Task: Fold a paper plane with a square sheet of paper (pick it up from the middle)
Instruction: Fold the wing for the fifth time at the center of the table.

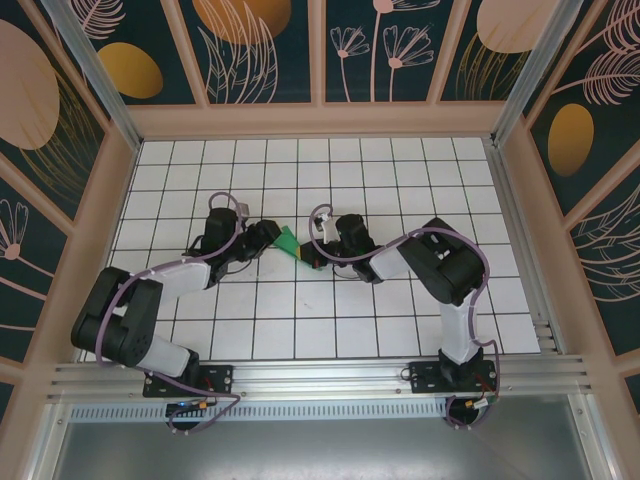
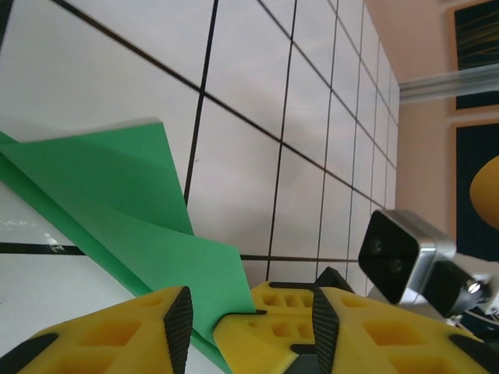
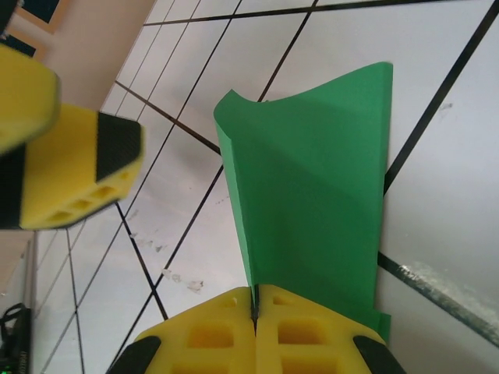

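1. Well, the sheet of paper [image 1: 289,242] sits near the middle of the bench [image 1: 350,320], right between my two hands.
2. It is bright, even green with a matte finish. It is folded rather than a flat square, and straight creases split it into long slanted panels lying over one another.
3. From my right wrist, the sheet of paper [image 3: 312,179] rises away from my fingertips like a tall wedge. One long edge is straight, the top edge curls softly, and a small corner pokes out beside my fingers.
4. My right hand [image 3: 255,304] is pinched tight on the sheet's near end, its two yellow fingers pressed together with the green edge caught in the seam. From above, that right hand [image 1: 306,254] meets the sheet's right-hand tip.
5. My left hand [image 2: 251,315] stands partly apart, with a clear gap between its black ribbed pads [image 2: 179,327]. A pointed corner of the sheet of paper [image 2: 117,195] reaches into that gap, but I cannot tell whether a pad touches it. From above, the left hand [image 1: 270,238] sits just beside the sheet's left edge.
6. My fingers are chunky yellow blocks with moulded hollow cells. The bench is smooth white with thin black grid lines.
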